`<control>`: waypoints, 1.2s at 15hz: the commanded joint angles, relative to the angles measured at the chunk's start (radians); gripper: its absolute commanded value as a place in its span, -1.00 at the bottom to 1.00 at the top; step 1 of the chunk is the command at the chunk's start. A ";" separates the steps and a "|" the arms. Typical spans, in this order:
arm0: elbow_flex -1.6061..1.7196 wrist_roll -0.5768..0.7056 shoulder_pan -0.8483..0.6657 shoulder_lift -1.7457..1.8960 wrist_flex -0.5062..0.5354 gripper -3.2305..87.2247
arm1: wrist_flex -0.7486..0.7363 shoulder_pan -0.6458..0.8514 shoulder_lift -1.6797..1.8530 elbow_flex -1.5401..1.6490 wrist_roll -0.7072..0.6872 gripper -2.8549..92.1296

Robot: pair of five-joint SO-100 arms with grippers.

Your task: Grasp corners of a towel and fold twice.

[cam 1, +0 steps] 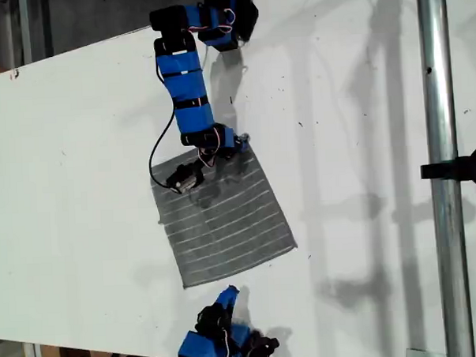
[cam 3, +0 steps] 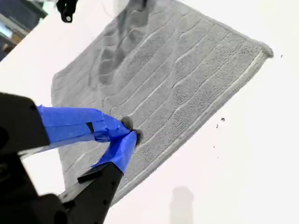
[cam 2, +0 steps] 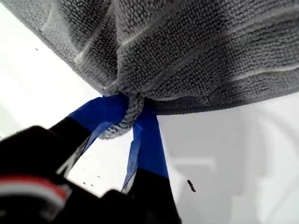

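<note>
step: first fold, corner grab | first end effector (cam 2: 126,123) pinches a corner (cam 2: 119,126) of the towel (cam 1: 220,215), lying flat mid-counter (cam 1: 79,154) | second end effector (cam 3: 125,135) pressed together, tips over the towel's near part, seemingly gripping nothing | next: likely open second end effector and reach for another corner

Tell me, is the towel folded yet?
Not yet. The dark grey striped towel lies in one open layer on the white table. My first tool pinches one towel corner. My second tool, tips together, holds nothing above the cloth. Both folds remain.
</note>
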 commanded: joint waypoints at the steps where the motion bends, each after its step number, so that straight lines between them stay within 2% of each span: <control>1: -0.403 0.094 0.078 -0.502 -0.017 -0.99 | -0.018 0.003 0.017 -0.040 -0.012 -0.94; 4: -0.798 0.150 0.173 -0.916 0.071 -0.99 | -0.014 0.002 0.034 -0.040 -0.012 -0.94; 5: -0.861 0.147 0.192 -0.985 0.072 -0.86 | -0.009 -0.003 0.040 -0.038 -0.012 -0.94; 6: -0.882 0.127 0.204 -1.014 0.080 -0.24 | -0.006 -0.009 0.043 -0.038 -0.012 -0.94; 7: -0.882 0.155 0.212 -1.028 0.071 -0.07 | -0.006 -0.015 0.046 -0.038 -0.012 -0.94; 12: -0.879 0.215 0.238 -1.144 0.028 -0.10 | -0.005 -0.017 0.086 -0.041 -0.012 -0.94; 14: -0.850 0.175 0.250 -1.233 -0.021 -0.12 | -0.003 -0.015 0.104 -0.041 -0.012 -0.94; 18: -0.908 0.112 0.238 -1.425 -0.018 -0.16 | 0.003 -0.028 0.115 -0.046 -0.011 -0.94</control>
